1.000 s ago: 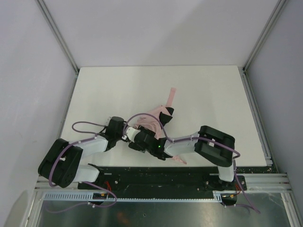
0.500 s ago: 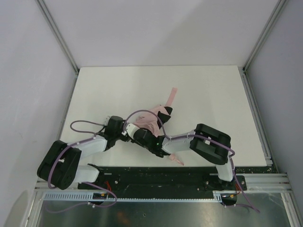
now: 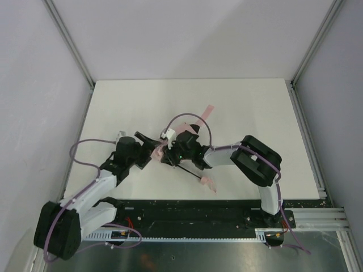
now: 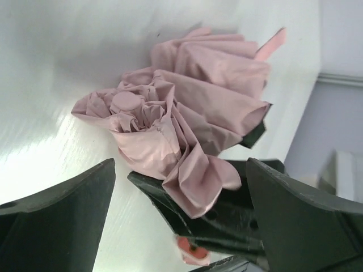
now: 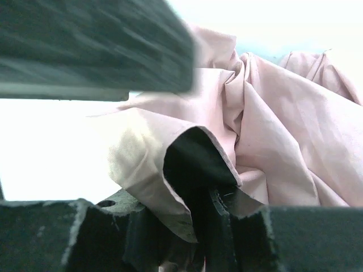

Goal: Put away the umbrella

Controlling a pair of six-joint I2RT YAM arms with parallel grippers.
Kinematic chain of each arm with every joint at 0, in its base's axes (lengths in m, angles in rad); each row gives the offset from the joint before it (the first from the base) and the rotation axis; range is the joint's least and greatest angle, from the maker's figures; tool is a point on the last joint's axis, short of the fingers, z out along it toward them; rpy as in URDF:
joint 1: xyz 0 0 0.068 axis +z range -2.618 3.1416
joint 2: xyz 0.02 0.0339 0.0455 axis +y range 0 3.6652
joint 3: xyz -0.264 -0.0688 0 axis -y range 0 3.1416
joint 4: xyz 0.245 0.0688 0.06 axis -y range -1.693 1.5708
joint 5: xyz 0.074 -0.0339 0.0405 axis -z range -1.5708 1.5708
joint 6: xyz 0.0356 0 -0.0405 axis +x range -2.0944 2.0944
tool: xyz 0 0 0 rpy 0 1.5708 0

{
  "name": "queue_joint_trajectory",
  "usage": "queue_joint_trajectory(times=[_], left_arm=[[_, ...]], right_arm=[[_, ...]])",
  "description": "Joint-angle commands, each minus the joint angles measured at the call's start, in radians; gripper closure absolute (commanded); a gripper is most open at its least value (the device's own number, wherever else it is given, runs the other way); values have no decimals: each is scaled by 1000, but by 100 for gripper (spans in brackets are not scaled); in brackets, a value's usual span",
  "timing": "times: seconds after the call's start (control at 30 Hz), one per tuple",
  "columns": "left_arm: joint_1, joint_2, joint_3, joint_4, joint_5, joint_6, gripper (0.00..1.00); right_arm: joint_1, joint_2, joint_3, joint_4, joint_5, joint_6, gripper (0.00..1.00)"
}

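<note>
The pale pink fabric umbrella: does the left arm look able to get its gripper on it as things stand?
Probably yes. The left gripper is open and faces the bunched pale pink fabric umbrella across bare white table. Only the right gripper, at the near fold, crowds it.

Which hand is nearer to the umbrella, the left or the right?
Right. The right hand is closed on bunched fabric of the umbrella. The left hand stands open beside it, the fabric just ahead of its fingers.
</note>
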State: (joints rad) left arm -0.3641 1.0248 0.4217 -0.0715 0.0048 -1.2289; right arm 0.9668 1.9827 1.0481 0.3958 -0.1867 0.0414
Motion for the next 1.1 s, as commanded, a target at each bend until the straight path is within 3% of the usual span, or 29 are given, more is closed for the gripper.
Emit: queue_joint_trajectory(times=[0.0,0.17,0.27,0.67,0.9,1.07], left_arm=[[43,-91,-42,2,13,37,1],[45,-73,-110,133,111,-20,1],[32,-43,-134,173,99,-64,2],[-38,217,-71,297,15,-85,2],[-57,304,-65,318,-148,-69,11],[-70,380,-52,338,-193,-54,24]], right_arm=[[-85,164,-89,-200,-413,212,100],[-172,220,-89,-110,-594,340,100],[-208,247,-87,-72,-658,392,100],[-229,275,-69,-56,-726,442,100],[-225,266,-20,-178,-783,356,100],[-229,261,17,-230,-823,330,100]])
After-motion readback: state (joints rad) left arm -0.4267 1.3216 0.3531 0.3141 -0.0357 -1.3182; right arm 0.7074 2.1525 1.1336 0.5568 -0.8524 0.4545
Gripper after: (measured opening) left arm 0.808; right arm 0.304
